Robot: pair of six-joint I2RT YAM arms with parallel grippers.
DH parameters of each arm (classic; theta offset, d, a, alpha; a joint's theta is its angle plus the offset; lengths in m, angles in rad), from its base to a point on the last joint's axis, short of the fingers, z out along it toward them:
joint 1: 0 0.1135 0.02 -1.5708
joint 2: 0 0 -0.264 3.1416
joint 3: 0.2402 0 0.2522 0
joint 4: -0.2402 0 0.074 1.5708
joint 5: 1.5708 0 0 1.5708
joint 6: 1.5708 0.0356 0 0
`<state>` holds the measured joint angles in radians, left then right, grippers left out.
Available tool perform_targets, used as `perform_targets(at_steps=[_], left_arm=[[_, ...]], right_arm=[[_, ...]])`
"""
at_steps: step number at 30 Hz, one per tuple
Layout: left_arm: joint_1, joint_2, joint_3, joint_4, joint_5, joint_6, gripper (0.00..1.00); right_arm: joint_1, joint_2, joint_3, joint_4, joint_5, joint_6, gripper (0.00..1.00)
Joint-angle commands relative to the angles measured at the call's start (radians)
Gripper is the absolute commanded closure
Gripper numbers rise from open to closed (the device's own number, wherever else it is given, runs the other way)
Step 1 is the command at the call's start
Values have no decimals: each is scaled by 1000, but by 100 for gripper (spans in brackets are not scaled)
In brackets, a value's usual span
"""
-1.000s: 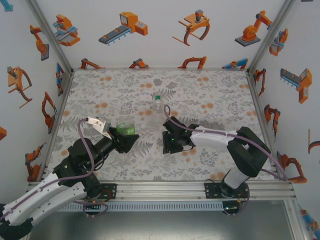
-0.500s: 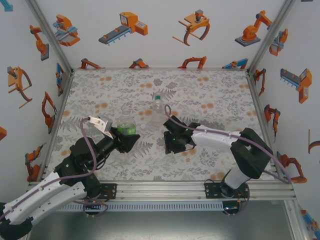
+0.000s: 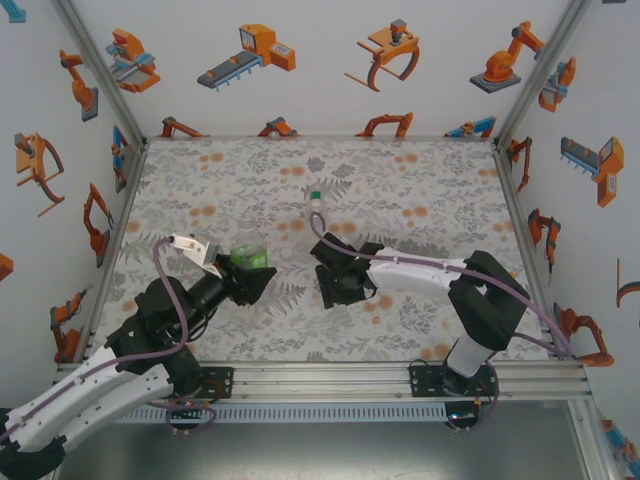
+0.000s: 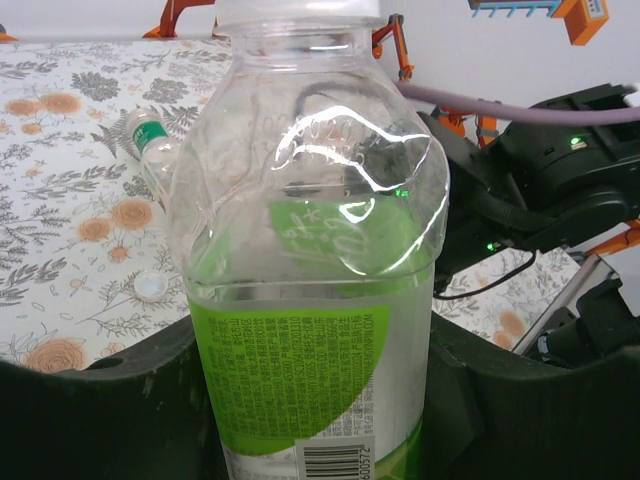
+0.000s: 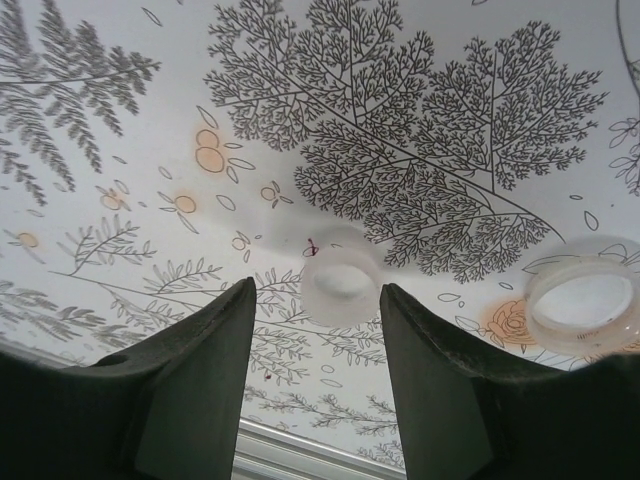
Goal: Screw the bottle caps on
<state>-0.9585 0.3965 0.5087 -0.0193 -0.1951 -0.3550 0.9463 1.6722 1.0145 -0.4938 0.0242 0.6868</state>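
A clear bottle with a green label (image 4: 300, 300) stands upright in my left gripper (image 4: 310, 425), whose jaws press its sides; its top is cut off by the frame edge. From above, this bottle (image 3: 250, 258) and my left gripper (image 3: 250, 274) are left of centre. My right gripper (image 5: 317, 298) is open and low over the table, with a white bottle cap (image 5: 340, 285) lying just ahead between the fingertips. A second white cap (image 5: 583, 300) lies to its right. Another bottle with a green cap (image 3: 314, 200) sits beyond my right gripper (image 3: 331, 285). A third bottle is out of view.
One loose white cap (image 4: 150, 288) lies on the floral table (image 3: 420, 190) right of the held bottle, near the green-capped bottle (image 4: 150, 145). White walls with orange robot pictures enclose the table. A metal rail (image 5: 300, 450) runs along the near edge.
My right arm has swung left and now covers the lower part of the green-capped bottle. My left gripper keeps the green-label bottle in nearly the same spot.
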Motion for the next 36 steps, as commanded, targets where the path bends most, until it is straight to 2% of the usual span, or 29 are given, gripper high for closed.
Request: perform_targets(at_steps=[1, 16, 36], left_arm=[[4, -16, -12, 4, -18, -12, 100], [4, -28, -26, -4, -35, -19, 100], [4, -41, -35, -13, -50, -22, 100]], right_arm=[[11, 12, 21, -24, 18, -9, 49], [34, -15, 56, -55, 31, -3, 49], [65, 46, 73, -58, 41, 5, 49]])
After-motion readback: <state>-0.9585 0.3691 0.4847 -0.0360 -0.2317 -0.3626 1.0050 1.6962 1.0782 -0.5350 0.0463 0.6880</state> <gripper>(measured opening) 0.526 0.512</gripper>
